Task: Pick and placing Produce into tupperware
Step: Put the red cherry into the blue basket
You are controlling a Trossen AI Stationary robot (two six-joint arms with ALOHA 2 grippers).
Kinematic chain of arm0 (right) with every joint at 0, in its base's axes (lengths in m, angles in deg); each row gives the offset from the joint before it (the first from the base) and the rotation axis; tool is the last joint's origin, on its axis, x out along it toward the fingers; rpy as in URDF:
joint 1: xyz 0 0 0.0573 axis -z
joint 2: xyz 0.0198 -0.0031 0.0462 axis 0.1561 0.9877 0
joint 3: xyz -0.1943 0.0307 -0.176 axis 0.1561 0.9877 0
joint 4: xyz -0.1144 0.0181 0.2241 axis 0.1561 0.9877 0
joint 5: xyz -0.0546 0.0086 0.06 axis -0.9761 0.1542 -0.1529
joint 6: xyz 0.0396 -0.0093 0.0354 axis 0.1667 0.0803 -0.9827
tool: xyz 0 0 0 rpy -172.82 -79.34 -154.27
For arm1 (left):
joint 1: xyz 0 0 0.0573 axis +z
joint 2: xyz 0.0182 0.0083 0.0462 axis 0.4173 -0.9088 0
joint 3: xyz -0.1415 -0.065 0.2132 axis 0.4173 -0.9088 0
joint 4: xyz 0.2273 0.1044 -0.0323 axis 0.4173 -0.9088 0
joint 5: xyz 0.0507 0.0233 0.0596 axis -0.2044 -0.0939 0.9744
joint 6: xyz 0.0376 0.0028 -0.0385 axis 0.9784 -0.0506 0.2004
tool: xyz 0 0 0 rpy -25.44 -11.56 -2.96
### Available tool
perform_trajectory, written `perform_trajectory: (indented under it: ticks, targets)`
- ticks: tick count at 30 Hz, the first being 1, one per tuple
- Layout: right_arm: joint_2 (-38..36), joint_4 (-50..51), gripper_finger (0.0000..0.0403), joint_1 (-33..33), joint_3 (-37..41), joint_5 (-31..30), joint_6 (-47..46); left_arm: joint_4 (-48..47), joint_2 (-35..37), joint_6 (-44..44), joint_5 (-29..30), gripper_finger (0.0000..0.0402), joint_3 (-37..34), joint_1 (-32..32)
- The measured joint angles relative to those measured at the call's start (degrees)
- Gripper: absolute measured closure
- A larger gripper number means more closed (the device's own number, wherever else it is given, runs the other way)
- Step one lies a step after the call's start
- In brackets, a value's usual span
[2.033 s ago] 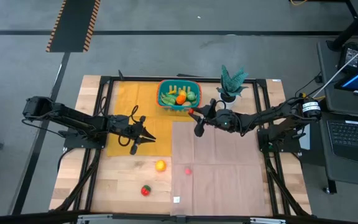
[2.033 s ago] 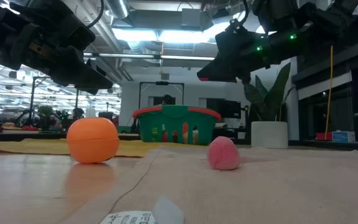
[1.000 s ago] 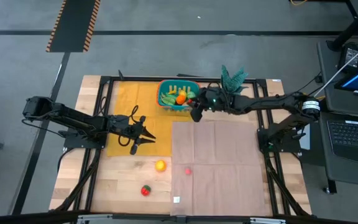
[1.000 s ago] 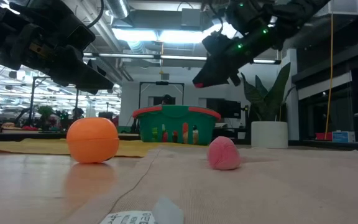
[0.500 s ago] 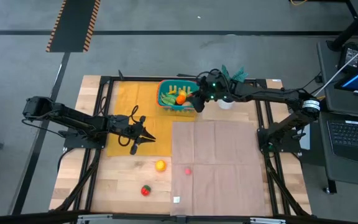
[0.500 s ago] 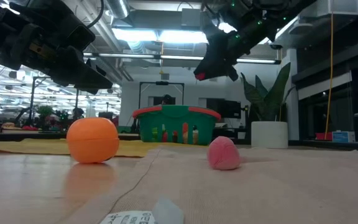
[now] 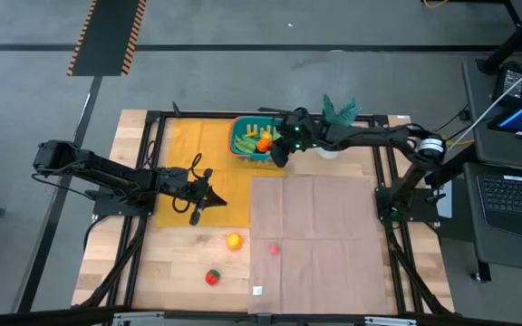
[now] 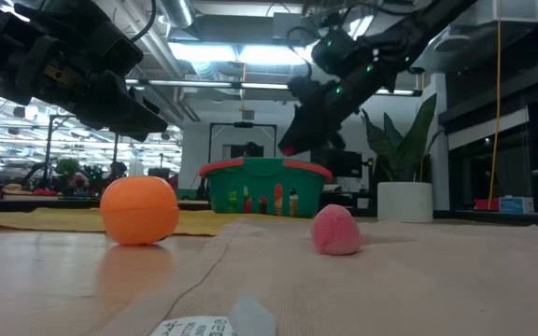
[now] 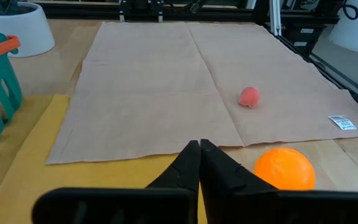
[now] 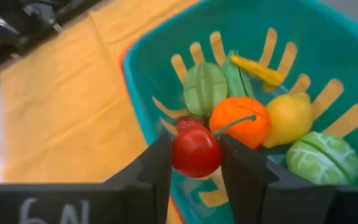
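Observation:
The teal tupperware (image 7: 259,139) with its orange-red rim stands on a yellow cloth at the table's far middle. In it lie several toy produce pieces: an orange one (image 10: 240,121), a lemon (image 10: 289,117) and green ones. My right gripper (image 7: 277,156) hovers at the basket's near right rim, shut on a small red round fruit (image 10: 196,151). My left gripper (image 7: 210,197) waits shut over the yellow cloth's near edge. An orange ball (image 7: 233,241), a pink piece (image 7: 274,248) and a red-and-green piece (image 7: 212,277) lie loose on the near half of the table. My right gripper pinches the red fruit by its two opposite sides (image 10: 179,152) between the two fingers (image 10: 238,165). The fingers slant down from the table's right toward the basket. The fruit is lifted clear above the basket's rim, and its thin stem (image 10: 232,124) points away from the gripper.
A potted green plant (image 7: 335,122) in a white pot stands right of the basket, close under my right arm. A tan cloth (image 7: 315,226) covers the table's right half, and a small white tag (image 7: 257,291) lies near its front edge.
My right gripper has carried the red fruit toward the table's far left, from over the tan cloth's far edge to the basket's rim. It has tipped further down on the way. My left gripper's fingers have drawn together; that arm has kept its place.

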Motion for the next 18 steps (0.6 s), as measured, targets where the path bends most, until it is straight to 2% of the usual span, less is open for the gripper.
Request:
perform_trajectory:
  ticks: [9, 18]
  targets:
    - [4.3, -1.4, 0.0285, 0.0, 0.0, 0.0, 1.4, 0.0, 0.0, 0.0, 0.0, 0.0386, 0.0, 0.0]
    - [4.5, -3.1, 0.0269, 0.5, 0.0, 0.0, 2.2, 0.0, 0.0, 0.0, 0.0, 0.036, 0.0, 0.0]
